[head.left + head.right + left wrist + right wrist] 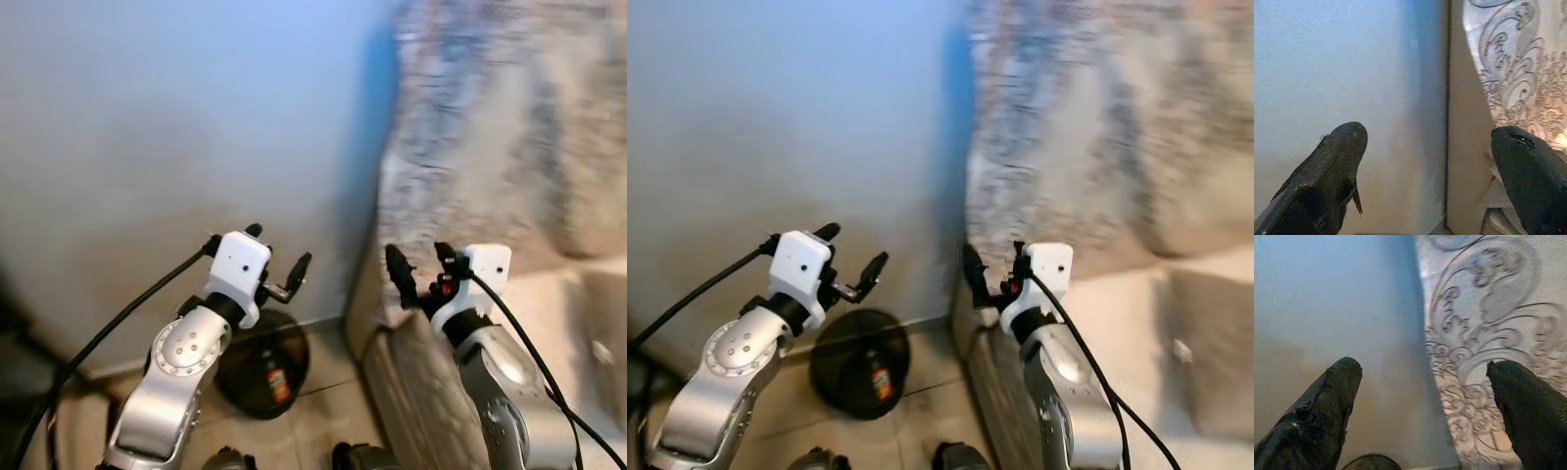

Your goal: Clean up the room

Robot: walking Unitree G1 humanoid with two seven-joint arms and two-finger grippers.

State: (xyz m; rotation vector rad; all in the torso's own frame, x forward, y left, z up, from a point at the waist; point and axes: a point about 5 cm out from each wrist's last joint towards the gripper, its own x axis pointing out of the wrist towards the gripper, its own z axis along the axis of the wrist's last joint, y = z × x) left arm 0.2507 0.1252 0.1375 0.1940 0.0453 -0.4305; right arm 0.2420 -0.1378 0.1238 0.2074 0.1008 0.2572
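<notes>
My left gripper (pixel 278 260) is raised in front of a pale blue wall (pixel 167 127), open, with nothing between its fingers (pixel 1337 161). My right gripper (pixel 419 264) is held up beside it, open and empty, at the corner of a beige sofa (pixel 549 323) draped with a patterned lace cover (pixel 1488 333). A dark round bin with a red and orange item inside lies on the tiled floor below the left gripper, next to the wall.
The sofa's arm and seat take up the right side. The wall stands close ahead on the left. A black cable (pixel 108 333) runs from my left wrist down to the left. Tiled floor (pixel 323 421) shows between the wall and the sofa.
</notes>
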